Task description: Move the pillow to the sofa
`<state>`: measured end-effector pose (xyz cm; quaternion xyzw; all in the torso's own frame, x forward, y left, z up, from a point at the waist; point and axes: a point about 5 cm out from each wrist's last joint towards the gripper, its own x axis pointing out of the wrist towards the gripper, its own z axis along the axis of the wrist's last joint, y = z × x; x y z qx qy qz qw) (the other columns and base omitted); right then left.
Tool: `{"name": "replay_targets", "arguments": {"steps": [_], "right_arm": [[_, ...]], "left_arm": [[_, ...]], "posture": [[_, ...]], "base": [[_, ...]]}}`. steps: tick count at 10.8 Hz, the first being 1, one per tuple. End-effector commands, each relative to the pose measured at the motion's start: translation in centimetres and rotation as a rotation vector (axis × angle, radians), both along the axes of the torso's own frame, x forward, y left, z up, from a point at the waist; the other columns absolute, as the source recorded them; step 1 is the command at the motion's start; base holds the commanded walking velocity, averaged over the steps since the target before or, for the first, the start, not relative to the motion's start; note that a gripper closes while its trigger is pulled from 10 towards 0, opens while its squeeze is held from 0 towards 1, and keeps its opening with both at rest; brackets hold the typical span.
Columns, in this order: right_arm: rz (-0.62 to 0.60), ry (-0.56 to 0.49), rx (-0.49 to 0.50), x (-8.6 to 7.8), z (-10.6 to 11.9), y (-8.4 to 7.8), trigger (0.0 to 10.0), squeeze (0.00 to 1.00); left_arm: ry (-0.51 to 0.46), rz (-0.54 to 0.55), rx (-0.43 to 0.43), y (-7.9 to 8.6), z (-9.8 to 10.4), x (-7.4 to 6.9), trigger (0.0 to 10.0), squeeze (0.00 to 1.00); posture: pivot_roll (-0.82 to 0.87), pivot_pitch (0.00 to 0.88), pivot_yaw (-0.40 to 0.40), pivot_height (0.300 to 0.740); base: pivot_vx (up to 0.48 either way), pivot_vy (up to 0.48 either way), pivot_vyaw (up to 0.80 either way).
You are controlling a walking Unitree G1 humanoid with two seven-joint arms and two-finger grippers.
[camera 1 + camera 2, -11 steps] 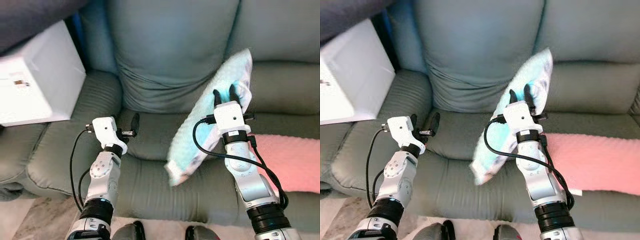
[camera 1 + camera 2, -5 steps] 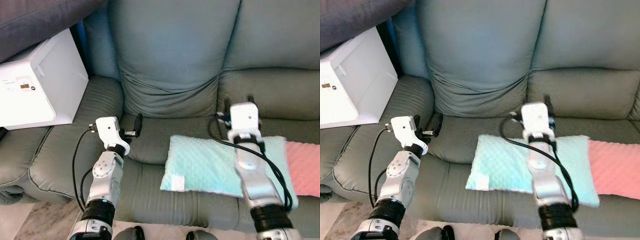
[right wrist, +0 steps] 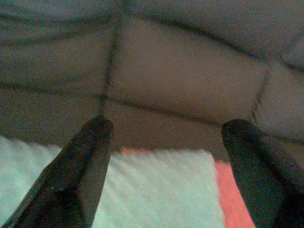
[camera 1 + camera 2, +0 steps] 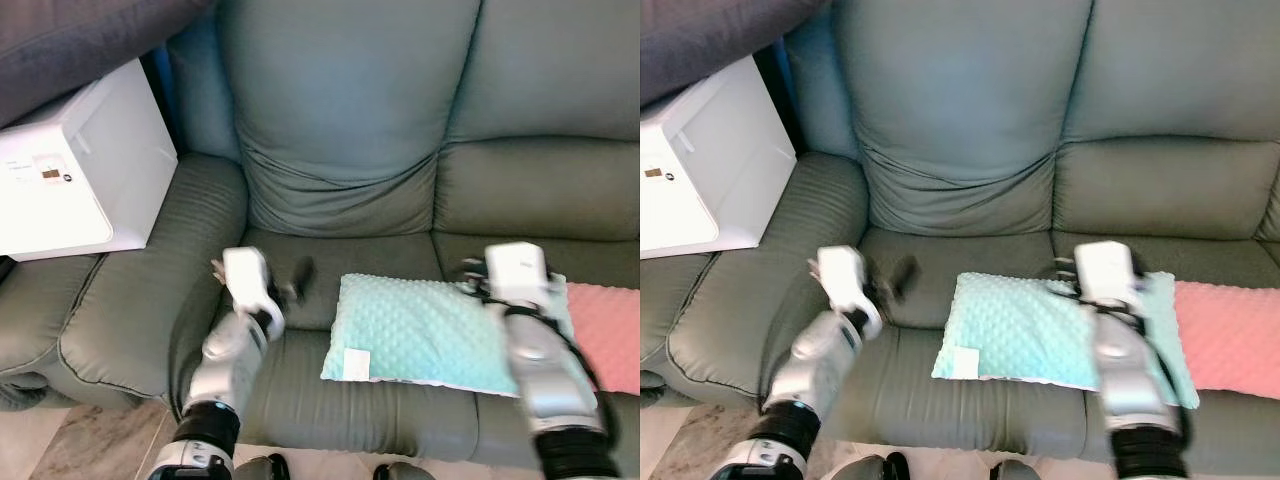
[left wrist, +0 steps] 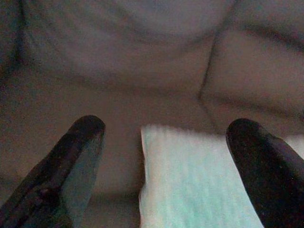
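The pillow (image 4: 430, 330) is laid flat on the sofa (image 4: 340, 130); both grippers (image 3: 166, 156) are spread wide, empty. Risk: the pillow's front edge overhangs and could slip off.

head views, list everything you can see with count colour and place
sofa: 1, grey-green, across the view
pillow: 1, mint, flat on the sofa seat, white tag at its near left corner
pink pillow: 1, pink, on the seat, right of the mint one
box: 1, white, on the sofa's left armrest
left gripper: 1, black fingers, open, above the seat left of the pillow
right gripper: 1, black fingers, open, above the pillow's right end
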<state>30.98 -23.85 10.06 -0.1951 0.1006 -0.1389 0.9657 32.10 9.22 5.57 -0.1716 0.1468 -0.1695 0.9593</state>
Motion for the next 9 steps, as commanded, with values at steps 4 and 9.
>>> {"name": "replay_targets", "arguments": {"steps": [4,9], "right_arm": [[-0.164,0.173,0.016,-3.7,-1.8,-3.2,10.0,0.07],[-0.321,0.293,0.017,-8.0,-2.4,-5.7,10.0,0.0]], "left_arm": [[0.313,-0.205,0.022,-2.5,-4.5,-3.1,10.0,0.0],[0.422,-0.262,-0.004,-5.2,-5.9,-4.4,10.0,0.0]], "posture": [[-0.25,0.162,0.072,0.74],[-0.3,0.252,0.056,0.74]], "base": [[0.0,0.0,0.0],[0.0,0.0,0.0]]}}
